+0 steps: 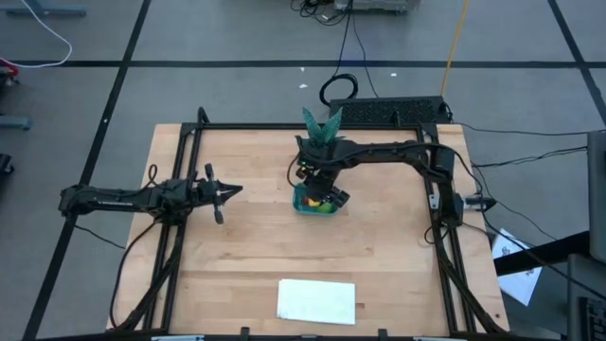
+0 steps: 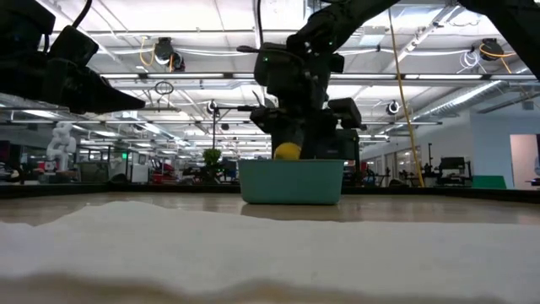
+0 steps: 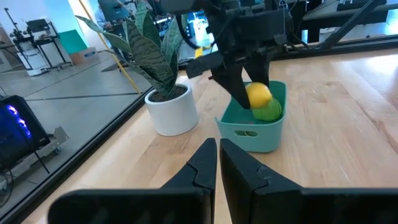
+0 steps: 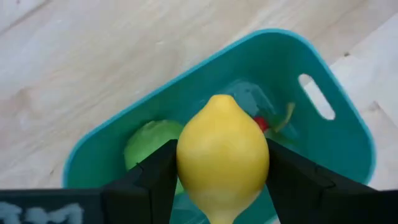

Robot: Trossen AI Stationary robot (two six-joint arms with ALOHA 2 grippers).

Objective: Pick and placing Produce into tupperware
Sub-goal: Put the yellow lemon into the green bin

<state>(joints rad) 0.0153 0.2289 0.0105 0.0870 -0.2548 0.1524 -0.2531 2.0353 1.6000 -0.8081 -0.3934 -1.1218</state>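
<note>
Yellow lemon (image 4: 222, 155) clamped btwn R gripper (image 4: 217, 177) fingers, held over teal tupperware (image 4: 339, 134) at frame centre, high view. Lime-green fruit (image 4: 149, 143) + red fruit (image 4: 260, 124) already inside. L gripper (image 1: 230, 192) fingers together, mid-left, waiting above table (image 1: 398, 275).

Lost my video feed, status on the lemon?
Right gripper shut on lemon, above the tupperware. Lime-green fruit and red one already inside. Left gripper shut, waiting aside. Nothing blocking.
</note>
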